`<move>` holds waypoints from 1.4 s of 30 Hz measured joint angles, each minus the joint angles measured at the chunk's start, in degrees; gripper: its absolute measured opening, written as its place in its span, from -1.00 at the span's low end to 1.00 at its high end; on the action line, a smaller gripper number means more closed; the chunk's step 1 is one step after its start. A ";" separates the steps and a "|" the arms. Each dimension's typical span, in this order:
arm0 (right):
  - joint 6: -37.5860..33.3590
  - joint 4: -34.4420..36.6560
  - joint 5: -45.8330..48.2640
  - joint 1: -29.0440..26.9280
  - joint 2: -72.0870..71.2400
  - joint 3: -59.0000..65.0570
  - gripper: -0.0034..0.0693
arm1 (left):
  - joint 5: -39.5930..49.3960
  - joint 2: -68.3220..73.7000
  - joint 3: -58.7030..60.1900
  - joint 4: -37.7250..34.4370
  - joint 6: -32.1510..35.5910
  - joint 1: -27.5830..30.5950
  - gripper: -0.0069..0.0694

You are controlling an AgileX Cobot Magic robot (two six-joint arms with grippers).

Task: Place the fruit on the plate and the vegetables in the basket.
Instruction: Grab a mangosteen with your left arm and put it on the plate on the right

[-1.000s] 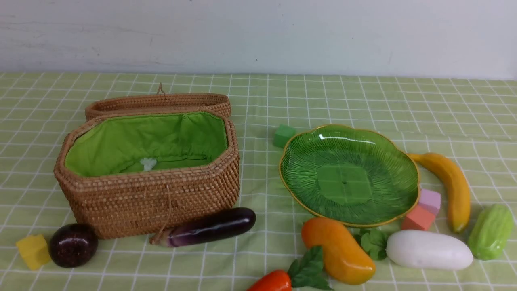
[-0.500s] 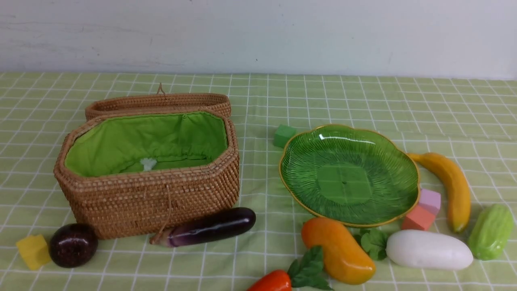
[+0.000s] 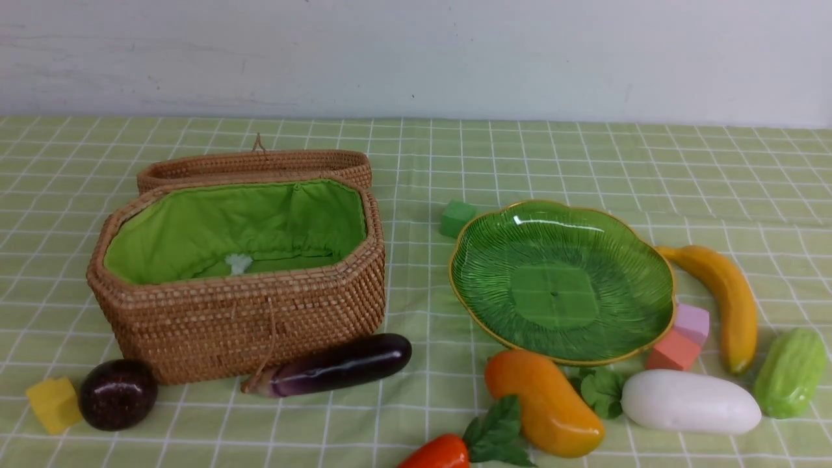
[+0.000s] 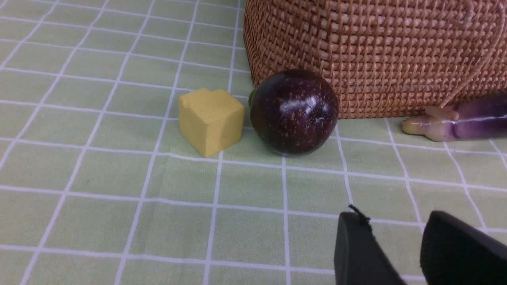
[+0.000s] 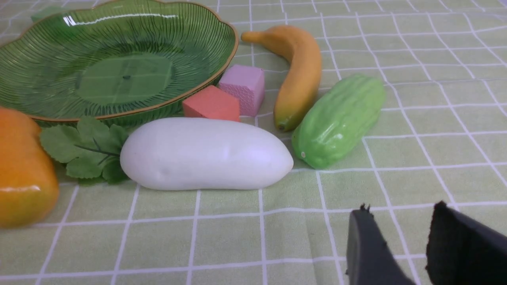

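Note:
The open wicker basket (image 3: 247, 325) stands left and the empty green plate (image 3: 562, 286) right. The fruit lies on the cloth: a maroon ball (image 3: 118, 394) left of the basket's front, a banana (image 3: 728, 299) right of the plate, a mango (image 3: 546, 403) before it. The vegetables: an eggplant (image 3: 335, 365) against the basket, a red-orange piece (image 3: 439, 454), a leaf sprig (image 3: 601, 390), a white oval (image 3: 689, 401), a gourd (image 3: 790, 372). My left gripper (image 4: 396, 215) is open, short of the ball (image 4: 294, 111). My right gripper (image 5: 401, 209) is open, near the gourd (image 5: 338, 120).
The basket's lid (image 3: 253, 164) lies behind it. Foam cubes sit about: yellow (image 3: 53, 403) beside the ball, green (image 3: 457, 218) behind the plate, pink (image 3: 692, 323) and coral (image 3: 673, 351) between plate and banana. A white wall closes the back.

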 joint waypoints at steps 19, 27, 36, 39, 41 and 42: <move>0.00 0.00 0.00 0.00 0.00 0.05 -0.24 | -5.06 0.00 0.18 -1.60 0.00 0.00 -0.19; 0.00 0.00 0.00 0.00 0.00 0.05 -0.24 | -21.35 0.00 0.18 -3.67 0.00 0.00 -0.19; 0.00 0.00 0.00 0.00 0.00 0.05 -0.24 | -41.79 0.00 0.18 -4.54 -0.49 0.00 -0.19; 0.00 0.00 0.00 0.00 0.00 0.05 -0.24 | -47.61 0.00 -2.39 -8.28 -1.51 0.00 -0.19; 0.00 0.00 0.00 0.00 0.00 0.05 -0.24 | -46.05 0.00 -6.93 -10.22 -1.18 0.00 -0.19; 0.00 0.00 0.00 0.00 0.00 0.05 -0.24 | -44.41 0.00 -9.62 -10.86 -0.80 0.00 -0.19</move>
